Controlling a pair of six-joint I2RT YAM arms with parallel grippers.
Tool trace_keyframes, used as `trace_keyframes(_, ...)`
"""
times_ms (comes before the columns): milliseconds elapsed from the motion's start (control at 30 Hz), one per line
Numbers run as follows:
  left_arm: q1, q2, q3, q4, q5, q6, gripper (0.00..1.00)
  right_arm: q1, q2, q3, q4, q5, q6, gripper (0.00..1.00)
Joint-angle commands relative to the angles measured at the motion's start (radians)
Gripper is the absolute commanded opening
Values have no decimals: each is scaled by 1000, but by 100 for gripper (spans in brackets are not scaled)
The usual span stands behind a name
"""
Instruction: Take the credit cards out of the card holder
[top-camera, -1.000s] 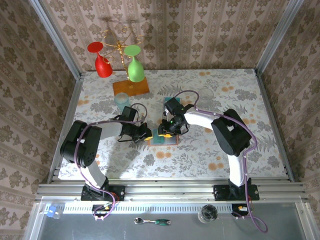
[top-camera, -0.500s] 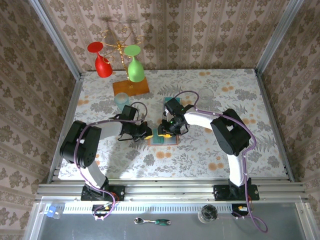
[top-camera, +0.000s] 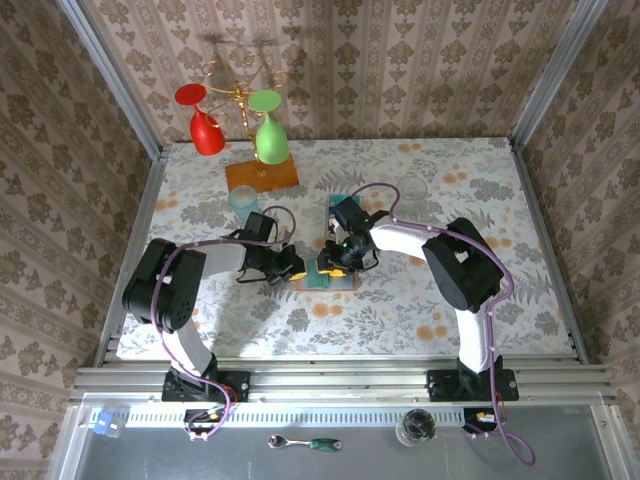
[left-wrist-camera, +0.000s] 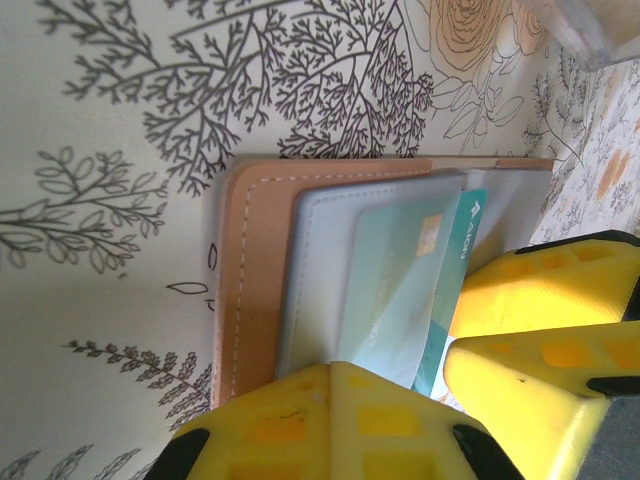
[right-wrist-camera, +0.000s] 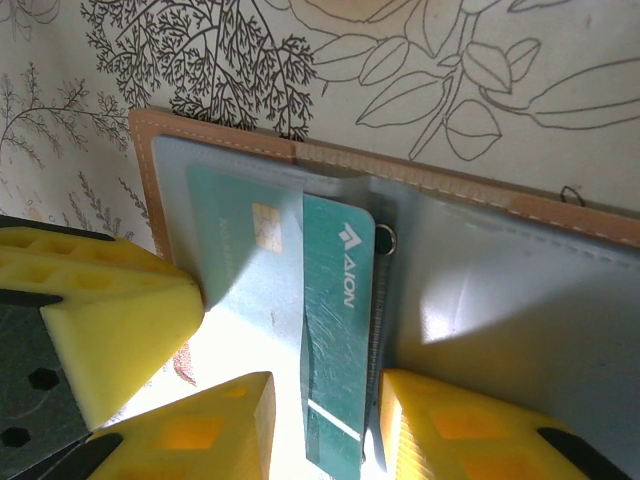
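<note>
The card holder (top-camera: 338, 283) lies open on the table, tan leather rim (left-wrist-camera: 250, 270) around blue-grey lining (right-wrist-camera: 500, 300). A pale teal credit card with a chip (right-wrist-camera: 240, 240) sits in a sleeve. The card's darker teal end with a white logo (right-wrist-camera: 340, 330) sticks out of the middle, tilted. My right gripper (right-wrist-camera: 328, 378) (top-camera: 326, 264) is part open astride this card, with a small gap on its left side. My left gripper (left-wrist-camera: 335, 368) (top-camera: 297, 268) is shut, its tips resting on the holder's near edge, nothing between them. Right fingers (left-wrist-camera: 540, 300) stand close beside it.
At the back left a gold rack on an orange wooden base (top-camera: 262, 175) holds a red glass (top-camera: 205, 130) and a green glass (top-camera: 270, 135). A pale tumbler (top-camera: 243, 200) stands behind the left arm, a clear glass (top-camera: 412, 188) behind the right.
</note>
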Motion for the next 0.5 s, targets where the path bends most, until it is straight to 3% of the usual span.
trace_keyframes(0, 6, 25, -28, -23, -12, 21, 0, -6, -12, -15, -2, -1, 15, 33)
trace_keyframes(467, 6, 30, -27, -21, -11, 21, 0, -12, -19, -50, 107, -95, 75, 28)
